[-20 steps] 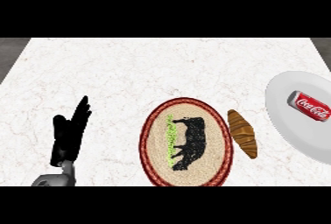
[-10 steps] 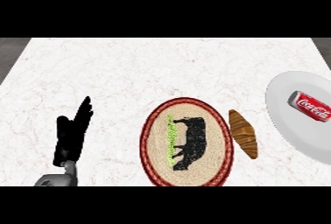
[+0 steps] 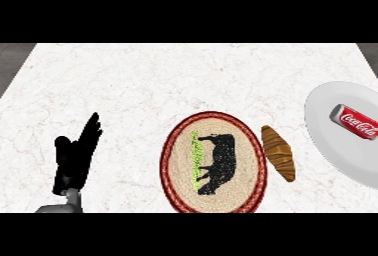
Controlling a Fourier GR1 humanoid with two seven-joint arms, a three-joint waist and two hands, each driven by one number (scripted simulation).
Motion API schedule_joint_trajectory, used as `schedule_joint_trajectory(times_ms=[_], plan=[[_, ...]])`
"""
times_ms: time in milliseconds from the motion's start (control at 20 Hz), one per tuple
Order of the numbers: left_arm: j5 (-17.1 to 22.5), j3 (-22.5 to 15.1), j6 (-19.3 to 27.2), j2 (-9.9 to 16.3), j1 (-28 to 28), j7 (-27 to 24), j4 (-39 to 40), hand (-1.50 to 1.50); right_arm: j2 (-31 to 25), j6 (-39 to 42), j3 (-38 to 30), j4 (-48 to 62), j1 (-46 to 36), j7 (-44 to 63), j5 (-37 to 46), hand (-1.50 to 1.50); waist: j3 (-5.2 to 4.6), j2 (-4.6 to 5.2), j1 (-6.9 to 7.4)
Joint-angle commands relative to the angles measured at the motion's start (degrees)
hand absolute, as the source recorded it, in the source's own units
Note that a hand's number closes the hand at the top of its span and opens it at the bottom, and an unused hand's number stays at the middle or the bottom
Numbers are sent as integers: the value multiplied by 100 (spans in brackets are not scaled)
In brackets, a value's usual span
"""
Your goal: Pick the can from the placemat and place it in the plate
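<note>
White marble counter (image 3: 148, 75); the can (image 3: 356, 121) lies on the plate (image 3: 332, 145) — placed, I'd judge. Left hand (image 3: 74, 160) rests open, fingers straight — holding nothing; the placemat (image 3: 214, 162) is bare.

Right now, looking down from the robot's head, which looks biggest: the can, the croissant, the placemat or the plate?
1. Placemat and plate: too close to call, since the picture's edge cuts off the plate.
2. Croissant.
3. Can, lying in the plate.

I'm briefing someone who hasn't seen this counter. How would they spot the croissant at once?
Start at the oval placemat with the red rim and black cow, mid-counter. Just right of it, before the white plate holding the red can, lies the croissant. It is the only brown, ridged, elongated thing there.
</note>
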Motion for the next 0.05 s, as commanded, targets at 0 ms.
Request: schedule_joint_trajectory(times_ms=[0], plan=[[-97, 0, 56, -8, -75, -68, 100, 0, 180, -320, 55, 52, 131, -194, 49, -150, 5, 10, 2]])
